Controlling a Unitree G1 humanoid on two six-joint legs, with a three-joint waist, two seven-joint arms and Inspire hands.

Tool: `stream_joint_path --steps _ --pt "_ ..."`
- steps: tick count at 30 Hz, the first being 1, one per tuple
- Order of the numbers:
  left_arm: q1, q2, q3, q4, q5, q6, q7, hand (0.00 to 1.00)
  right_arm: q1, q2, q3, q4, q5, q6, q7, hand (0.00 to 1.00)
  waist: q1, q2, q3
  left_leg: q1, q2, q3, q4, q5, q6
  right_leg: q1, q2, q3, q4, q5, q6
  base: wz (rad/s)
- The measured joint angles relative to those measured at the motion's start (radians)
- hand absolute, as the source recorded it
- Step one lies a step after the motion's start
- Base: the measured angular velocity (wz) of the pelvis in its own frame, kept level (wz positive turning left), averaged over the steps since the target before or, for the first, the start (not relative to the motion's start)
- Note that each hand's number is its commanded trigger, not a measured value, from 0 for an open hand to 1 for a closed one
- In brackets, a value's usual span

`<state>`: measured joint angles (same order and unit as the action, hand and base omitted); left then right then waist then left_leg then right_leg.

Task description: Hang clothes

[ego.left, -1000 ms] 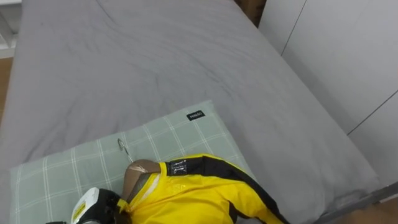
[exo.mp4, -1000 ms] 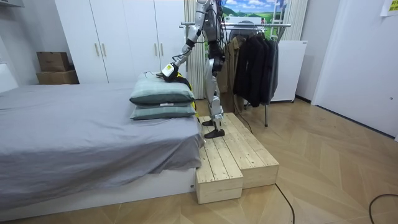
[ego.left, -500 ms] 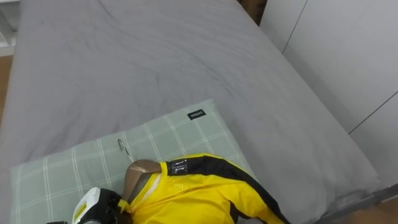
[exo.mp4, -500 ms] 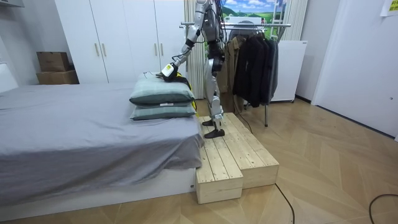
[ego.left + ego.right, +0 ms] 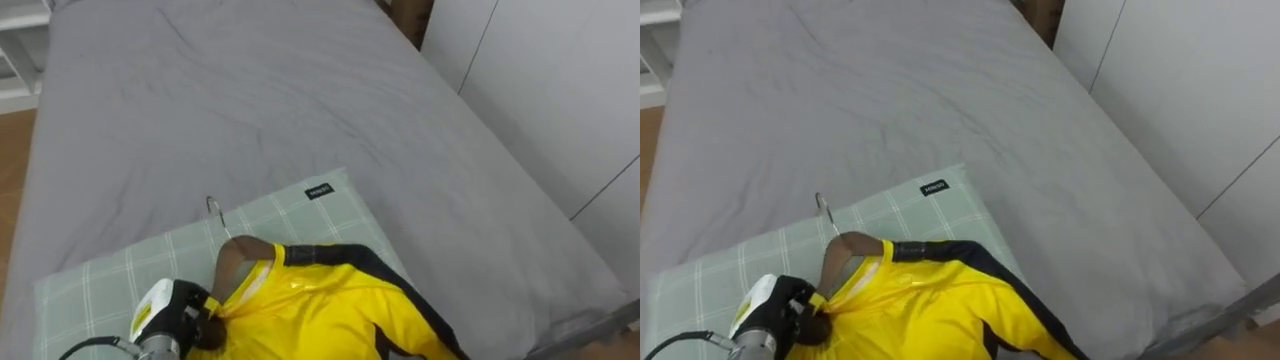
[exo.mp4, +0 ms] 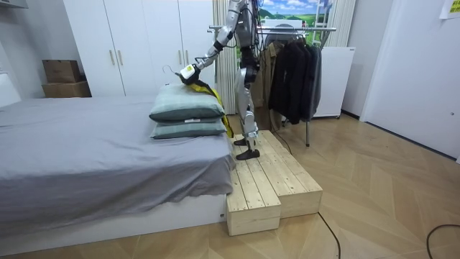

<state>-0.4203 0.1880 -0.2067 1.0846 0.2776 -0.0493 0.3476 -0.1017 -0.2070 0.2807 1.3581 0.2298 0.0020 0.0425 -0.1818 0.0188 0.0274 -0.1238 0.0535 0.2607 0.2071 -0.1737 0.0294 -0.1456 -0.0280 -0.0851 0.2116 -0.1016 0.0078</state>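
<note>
- Left hand (image 5: 178, 318): fingers curled tight round wooden hanger (image 5: 240, 262) at collar of yellow jacket (image 5: 320, 315).
- Change: arm now higher than a second ago. Room view shows hanger off top pillow (image 6: 188, 106), hook in air, jacket trailing down pillow's side.
- Eye views: jacket body overlaps checked pillow, bed (image 5: 250, 100) beyond.
- Robot stands on wooden platform (image 6: 266, 176) beside bed.
- Judgement: pick-up under way, lift not complete. Clothes rail (image 6: 287, 29) sits behind robot, so a turn is needed. Trailing hem may snag.
</note>
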Motion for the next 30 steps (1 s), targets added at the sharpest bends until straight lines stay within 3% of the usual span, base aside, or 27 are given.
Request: stream_joint_path --steps 4,17,25,30 --pt "0.053 0.001 -0.007 -0.136 0.030 -0.001 0.000 1.00 0.015 -0.006 -0.008 -0.002 0.006 -0.010 0.003 0.00 -0.001 0.004 -0.0031 0.033 -0.014 -0.003 -0.004 0.001 -0.001 0.039 -0.005 0.000 -0.017 -0.010 0.003 0.03" --pt "0.244 0.024 -0.002 -0.582 0.190 -0.013 -0.001 1.00 0.073 -0.004 -0.129 0.004 0.011 -0.035 0.027 0.00 -0.001 0.009 -0.0231 0.162 -0.024 -0.020 -0.027 0.001 -0.007 0.185 -0.006 0.000 -0.063 -0.030 0.006 0.03" --pt "0.298 0.062 -0.002 -0.750 0.195 -0.040 0.016 1.00 0.084 -0.004 -0.173 0.003 0.008 -0.034 0.047 0.00 -0.002 0.005 -0.0285 0.175 -0.025 -0.022 -0.031 0.002 -0.008 0.199 -0.006 -0.006 -0.066 -0.031 0.006 0.00" --pt "0.307 0.082 -0.002 -0.800 0.194 -0.042 0.017 1.00 0.089 -0.005 -0.188 0.000 0.003 -0.034 0.047 0.00 -0.002 -0.009 -0.0269 0.200 -0.026 -0.021 -0.039 0.002 -0.009 0.225 -0.006 -0.005 -0.076 -0.030 0.006 0.00"
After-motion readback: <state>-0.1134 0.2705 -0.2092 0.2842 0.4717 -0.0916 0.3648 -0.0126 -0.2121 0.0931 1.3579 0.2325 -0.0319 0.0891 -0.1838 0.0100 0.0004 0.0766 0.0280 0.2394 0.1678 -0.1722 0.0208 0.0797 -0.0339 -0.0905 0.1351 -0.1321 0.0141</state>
